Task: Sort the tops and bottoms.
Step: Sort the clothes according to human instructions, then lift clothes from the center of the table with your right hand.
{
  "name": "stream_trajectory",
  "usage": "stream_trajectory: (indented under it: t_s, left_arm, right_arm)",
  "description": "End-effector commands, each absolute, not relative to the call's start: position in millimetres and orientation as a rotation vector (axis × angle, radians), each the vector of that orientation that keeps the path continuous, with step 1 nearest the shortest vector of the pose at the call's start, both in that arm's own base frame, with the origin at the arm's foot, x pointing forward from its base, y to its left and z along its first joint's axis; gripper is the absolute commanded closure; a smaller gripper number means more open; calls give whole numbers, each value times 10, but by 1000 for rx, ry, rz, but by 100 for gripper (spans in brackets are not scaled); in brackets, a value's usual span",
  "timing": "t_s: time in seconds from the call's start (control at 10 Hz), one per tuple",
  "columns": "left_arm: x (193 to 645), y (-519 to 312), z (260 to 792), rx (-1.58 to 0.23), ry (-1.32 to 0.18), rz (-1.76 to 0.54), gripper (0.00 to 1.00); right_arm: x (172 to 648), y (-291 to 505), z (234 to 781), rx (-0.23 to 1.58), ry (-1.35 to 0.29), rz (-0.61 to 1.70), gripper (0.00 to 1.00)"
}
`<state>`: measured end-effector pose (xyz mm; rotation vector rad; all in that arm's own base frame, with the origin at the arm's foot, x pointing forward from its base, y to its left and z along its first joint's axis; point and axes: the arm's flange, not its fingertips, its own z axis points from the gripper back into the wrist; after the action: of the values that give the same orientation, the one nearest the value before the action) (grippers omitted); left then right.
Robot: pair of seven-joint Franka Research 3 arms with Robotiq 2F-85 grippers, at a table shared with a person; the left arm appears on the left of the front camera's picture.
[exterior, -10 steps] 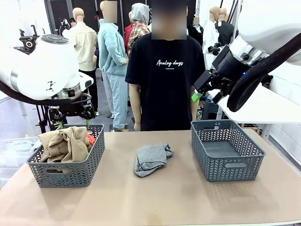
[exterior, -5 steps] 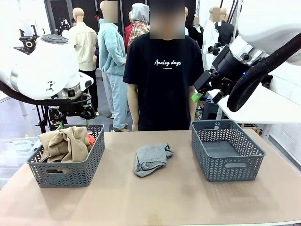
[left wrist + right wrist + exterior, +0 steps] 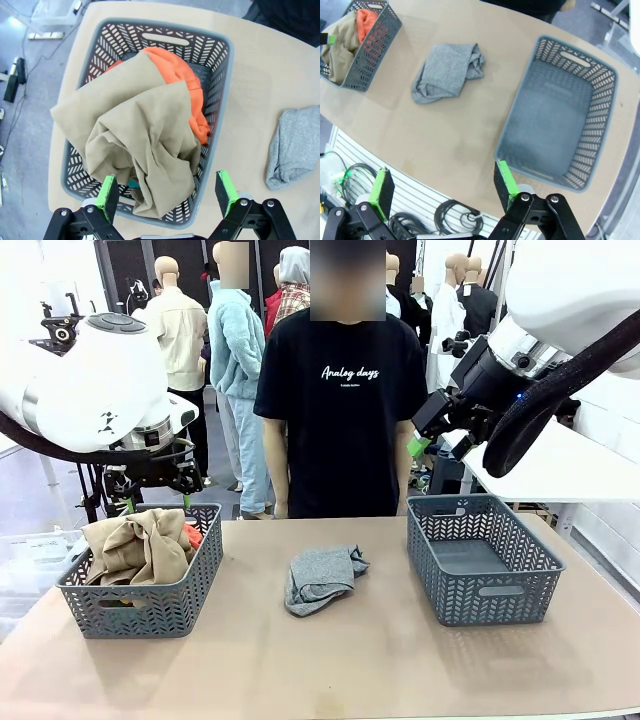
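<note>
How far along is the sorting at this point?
Done: seemingly nothing; the right basket is empty. In hand: nothing; left tool and right tool hang open. Left: tan garment and orange garment piled in the left basket, grey garment loose on the table.

**Both arms raised, both grippers spread wide**

Front view: the left arm [image 3: 95, 385] enters from the left side with its bulky white wrist housing turned toward the camera. The left gripper [image 3: 157, 502] hangs straight down beneath it, green pads [image 3: 130, 505] lowest. The right arm [image 3: 560, 330] enters from the upper right, looped by a black cable hose [image 3: 505, 445]. The right gripper [image 3: 432, 443] sits higher and is tilted downward, toward the middle.

Wrist views: each camera looks down along its own black fingers [image 3: 107, 192], which stand far apart. The jaws are fully parted on both sides.
</note>
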<state>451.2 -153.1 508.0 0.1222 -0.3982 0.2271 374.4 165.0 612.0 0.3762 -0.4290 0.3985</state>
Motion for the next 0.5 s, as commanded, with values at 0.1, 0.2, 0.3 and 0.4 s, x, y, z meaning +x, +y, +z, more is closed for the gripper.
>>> stream_trajectory:
  t_s: [0.1,0.2,0.3,0.4]
  left_arm:
    - [4513,-1526,5073,119,-402,235,0]
    - [4513,-1526,5073,119,-402,235,0]
    - [4513,-1526,5073,119,-402,235,0]
    - [4513,-1526,5073,119,-402,235,0]
  right_arm:
    - [3764,1652,6131,370,-430,404,0]
    - [3764,1652,6131,370,-430,404,0]
    - [3764,1652,6131,370,-430,404,0]
    - [3764,1652,6131,370,-430,404,0]
